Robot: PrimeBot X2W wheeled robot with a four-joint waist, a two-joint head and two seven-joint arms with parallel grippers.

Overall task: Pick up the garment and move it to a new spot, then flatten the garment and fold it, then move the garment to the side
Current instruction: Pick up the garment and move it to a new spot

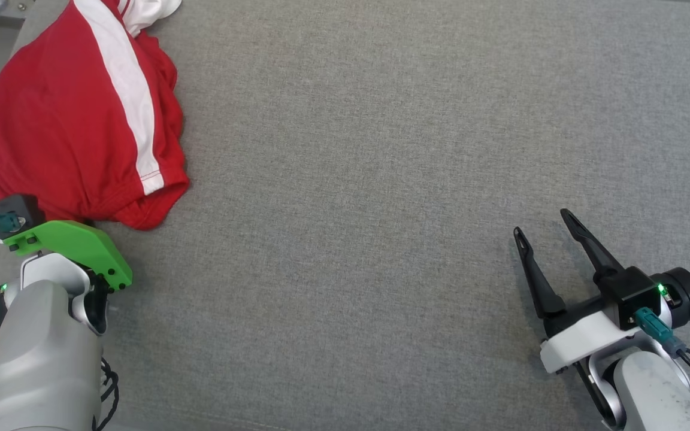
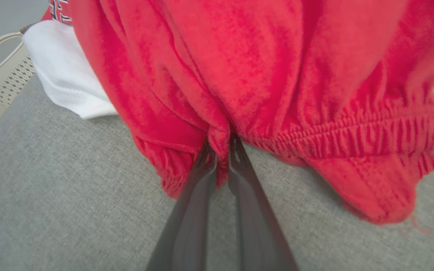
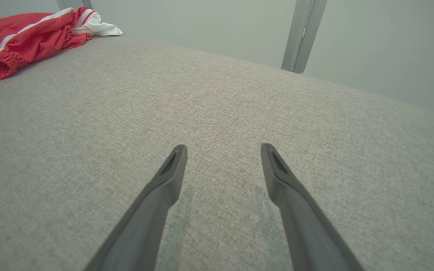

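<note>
The garment [image 1: 75,114] is red with white stripes and lies crumpled at the far left of the grey surface. In the left wrist view my left gripper [image 2: 221,145] is shut on a pinch of its red fabric [image 2: 277,75] near the elastic hem. From the head, the left fingers are hidden under the green wrist bracket [image 1: 69,245] at the garment's near edge. My right gripper [image 1: 541,220] rests at the lower right, open and empty, far from the garment. The right wrist view shows its fingers spread [image 3: 222,150] with the garment [image 3: 17,41] at the top left.
The grey fabric surface [image 1: 381,209] stretches wide between the two arms. A pale perforated basket [image 2: 2,71] stands beyond the surface's edge beside the garment. A grey post [image 3: 303,34] rises behind the far edge.
</note>
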